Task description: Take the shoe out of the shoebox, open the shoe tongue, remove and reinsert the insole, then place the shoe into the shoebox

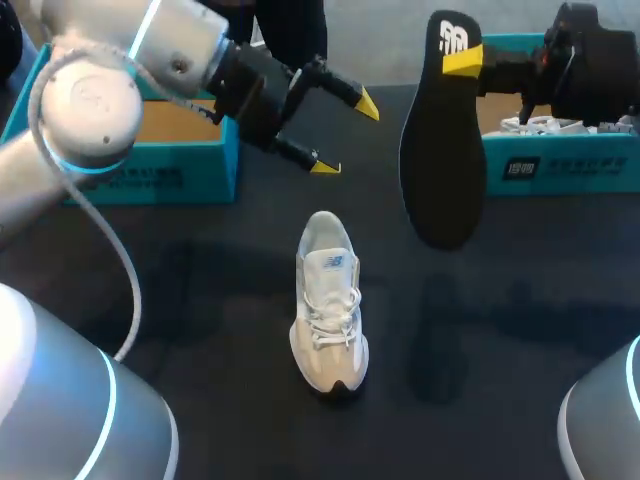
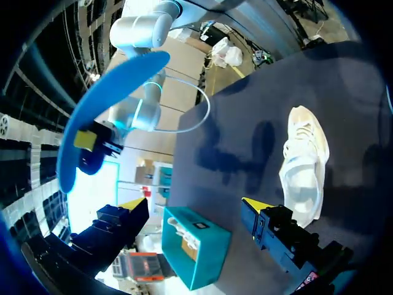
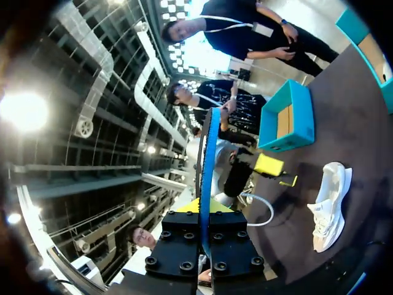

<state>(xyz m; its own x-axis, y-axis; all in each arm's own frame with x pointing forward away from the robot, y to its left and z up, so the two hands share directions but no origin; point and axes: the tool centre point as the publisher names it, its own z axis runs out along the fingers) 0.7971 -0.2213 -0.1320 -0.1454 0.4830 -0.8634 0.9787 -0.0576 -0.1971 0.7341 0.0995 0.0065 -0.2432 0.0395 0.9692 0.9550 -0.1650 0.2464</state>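
A white shoe (image 1: 328, 305) lies on the dark table's middle, toe towards me, laces up. My right gripper (image 1: 462, 60) is shut on the heel end of the insole (image 1: 440, 150), which hangs in the air, black side towards the head camera, left of the right shoebox (image 1: 560, 165). In the right wrist view the insole (image 3: 207, 178) stands edge-on between the fingers of the right gripper (image 3: 202, 209). My left gripper (image 1: 345, 135) is open and empty, hovering beyond the shoe. In the left wrist view the shoe (image 2: 304, 163) lies ahead of the left gripper (image 2: 195, 204), and the insole (image 2: 104, 117) shows its blue side.
A teal shoebox (image 1: 150, 165) stands at the back left under my left arm. The right shoebox holds another white shoe (image 1: 545, 125). Bare dark table surrounds the shoe on all sides.
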